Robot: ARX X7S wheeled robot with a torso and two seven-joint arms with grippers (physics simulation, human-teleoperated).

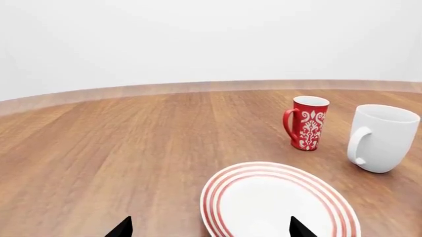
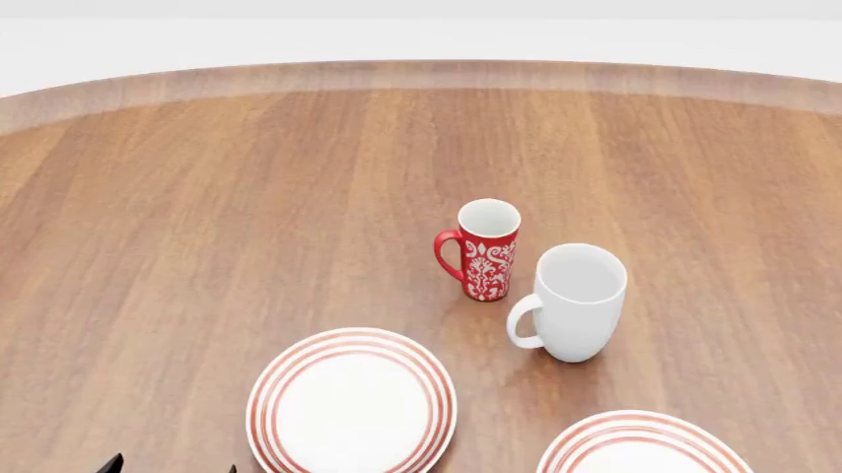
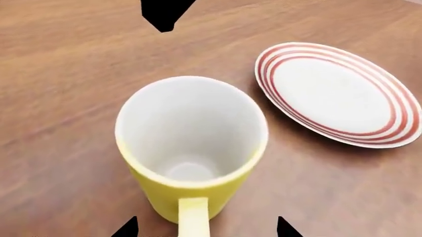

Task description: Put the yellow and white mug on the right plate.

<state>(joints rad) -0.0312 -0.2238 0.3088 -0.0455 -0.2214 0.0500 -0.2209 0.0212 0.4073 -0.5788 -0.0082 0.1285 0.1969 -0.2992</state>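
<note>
The yellow and white mug stands upright on the wooden table and shows only in the right wrist view, its handle pointing toward the camera. My right gripper is open, with one fingertip on each side of the handle and clear of it. A red-ringed plate lies beside the mug; I cannot tell which of the two it is. In the head view the right plate is at the bottom edge. My left gripper is open and empty just left of the left plate.
The slim red floral mug and the taller white mug stand beyond the plates, near the table's middle. The left plate is at bottom centre. My left gripper's tips show at the bottom left. The table's curved far edge runs across the back.
</note>
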